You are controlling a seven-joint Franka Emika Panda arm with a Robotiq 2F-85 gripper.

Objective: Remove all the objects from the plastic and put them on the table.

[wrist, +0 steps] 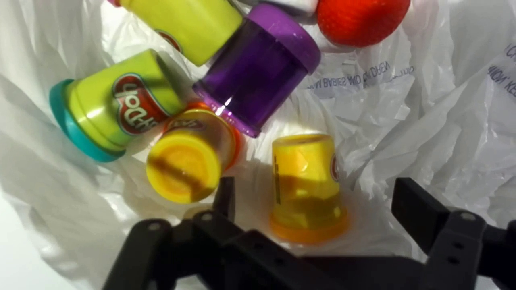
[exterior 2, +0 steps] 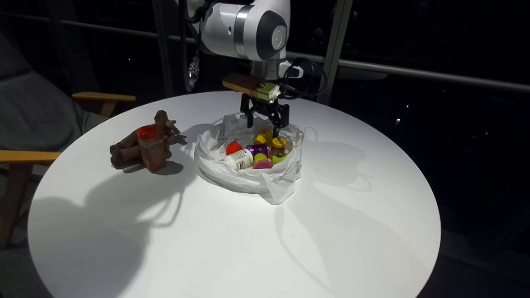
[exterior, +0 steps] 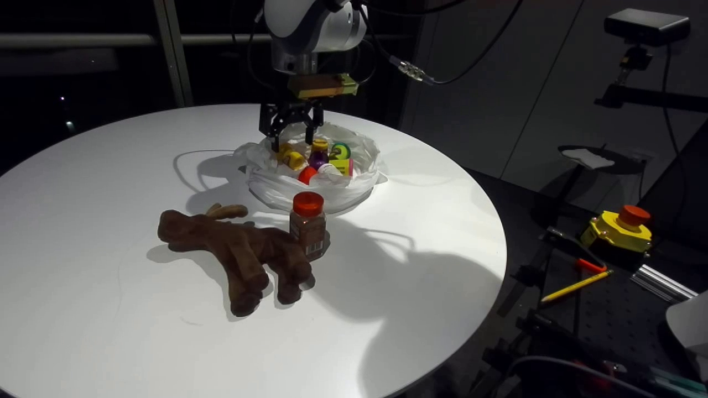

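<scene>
From my end I see the gripper [exterior: 292,141] pointing down at the plastic bag [exterior: 343,200], its jaws spread wide. How deep it reaches past the crumpled rim, I can't judge. In my wrist view a yellow tub [wrist: 305,181] with an orange end lies between the jaws, and bag shows on both sides of it. Just beside one jaw I get a second yellow tub [wrist: 183,169], its round end turned up towards the camera. Near that one lie a purple jar [wrist: 258,72], a green tub [wrist: 96,108] with a teal lid, and a lime-yellow tub [wrist: 197,28] with a pink lid. A red, bumpy piece [wrist: 360,18] and a labelled white bottle [exterior 2: 240,159] are in the bag too.

Out on the round white counter [exterior: 110,331] I have the brown plush toy [exterior: 238,240], lying with its branches spread. The red-capped bottle [exterior: 308,224] stands upright next to it; whether those two touch, I can't tell. Both are apart from the bag. Off to the side of the counter, in an exterior view, I make out a yellow pencil [exterior: 577,286] and a red button [exterior: 634,215] on a yellow box [exterior: 614,233]. A grey chair [exterior 2: 37,107] with wooden arms stands near the counter's edge.
</scene>
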